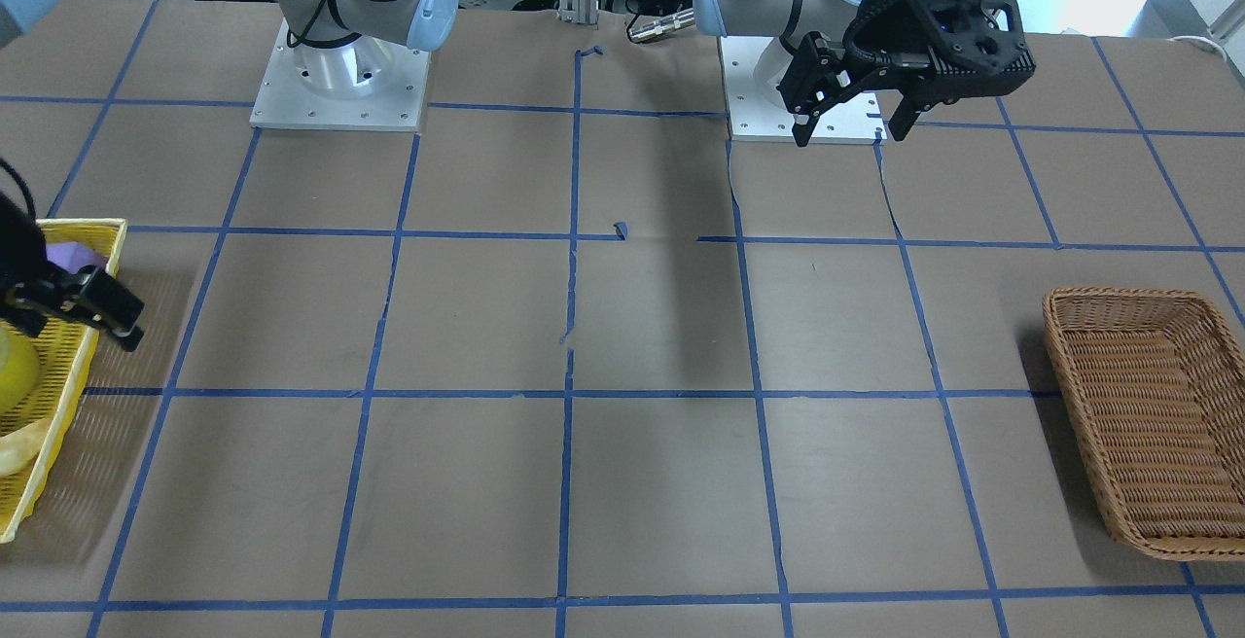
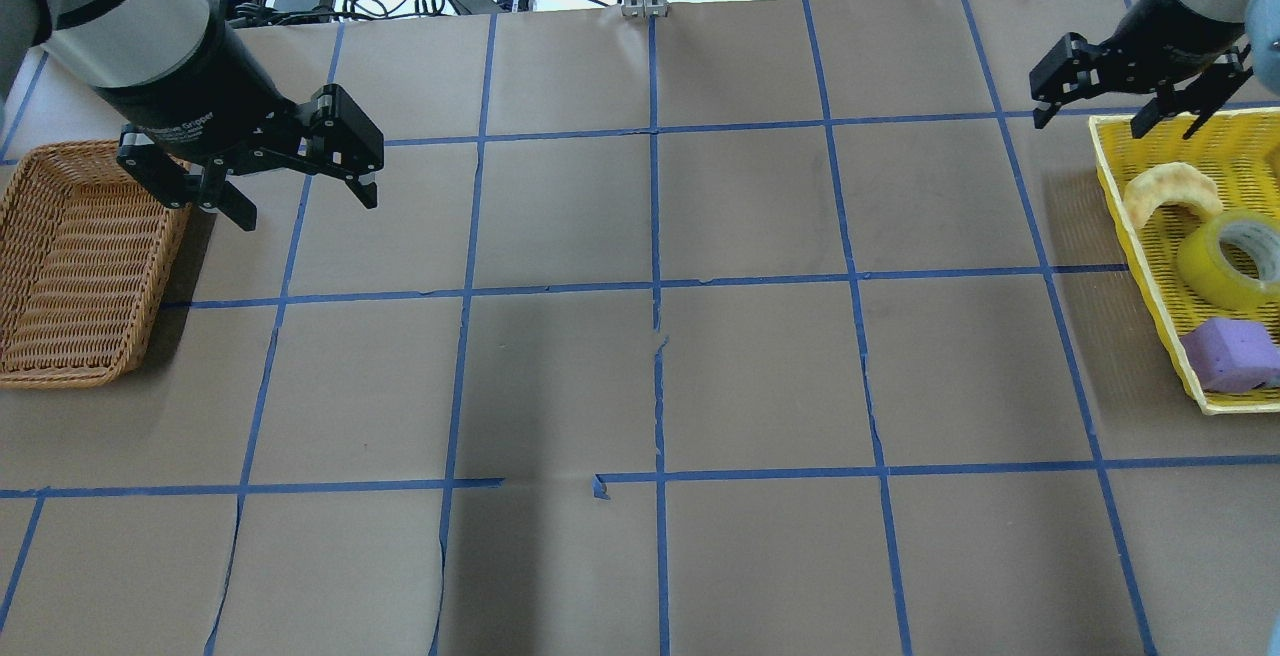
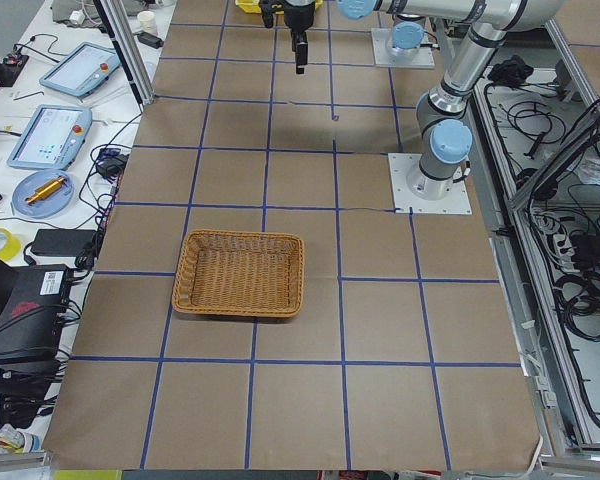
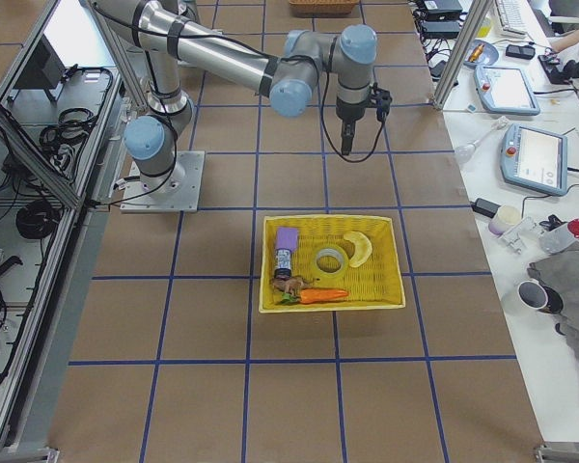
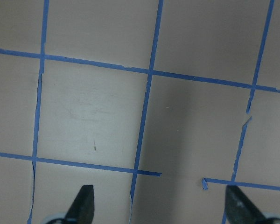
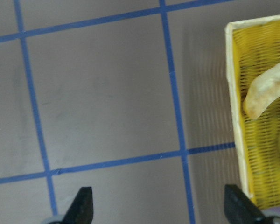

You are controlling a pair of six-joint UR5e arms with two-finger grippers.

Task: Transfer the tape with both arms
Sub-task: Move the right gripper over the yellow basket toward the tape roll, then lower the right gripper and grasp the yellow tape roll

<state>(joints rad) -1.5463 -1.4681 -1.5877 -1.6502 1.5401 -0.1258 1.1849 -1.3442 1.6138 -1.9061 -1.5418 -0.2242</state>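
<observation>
While glossy yellow tape ring (image 2: pixel 1232 258) sits in yellow mesh basket (image 2: pixel 1145 236), black right gripper (image 2: pixel 1090 126) released nearby, black left gripper (image 2: pixel 310 214) released far off.

Bright even light, soft shadows, sharp

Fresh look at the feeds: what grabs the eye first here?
The yellow tape lies in the yellow basket on the robot's right, beside a purple block. The right claw hangs open by that basket's corner. The left claw hangs open well away from the wicker basket.
</observation>
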